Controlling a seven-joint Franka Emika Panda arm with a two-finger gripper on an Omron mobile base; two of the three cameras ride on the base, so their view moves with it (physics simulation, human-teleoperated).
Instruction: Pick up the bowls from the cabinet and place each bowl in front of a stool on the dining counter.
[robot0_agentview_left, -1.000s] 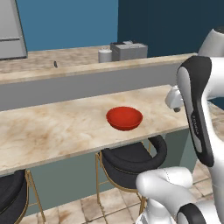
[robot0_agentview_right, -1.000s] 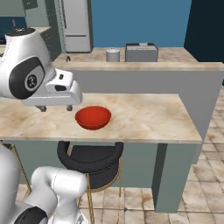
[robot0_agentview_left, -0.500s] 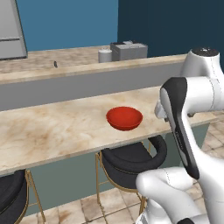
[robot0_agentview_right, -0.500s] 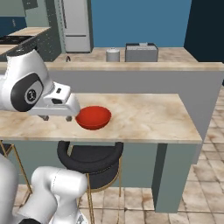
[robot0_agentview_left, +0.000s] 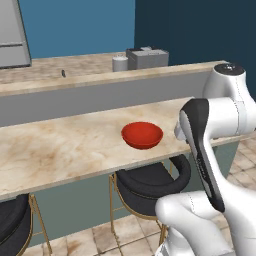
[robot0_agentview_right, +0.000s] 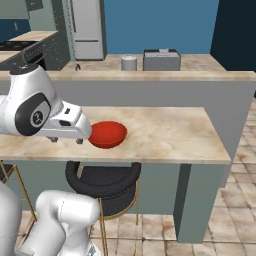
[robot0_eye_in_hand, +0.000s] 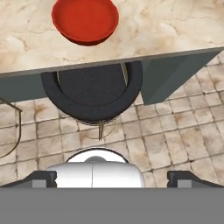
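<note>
The beige marble dining counter (robot0_agentview_left: 60, 145) runs across a kitchen with blue walls, and the red bowl (robot0_agentview_left: 142, 135) sits on it near its front edge, directly above a black-seated stool (robot0_agentview_left: 150, 182). The gripper (robot0_eye_in_hand: 112, 179) is spread wide and empty, pulled back off the counter over the tiled floor (robot0_eye_in_hand: 175, 131), with the bowl well ahead of its fingertips (robot0_eye_in_hand: 41, 178).

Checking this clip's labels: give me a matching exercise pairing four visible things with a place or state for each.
Things:
1. red bowl
2. stool
3. gripper
4. grey canister

Places or states:
A. tucked under the counter's overhang
B. on the far counter beside a grey box
C. open, holding nothing
D. upright on the dining counter

Pairs: 1-D, 2-A, 3-C, 4-B
</note>
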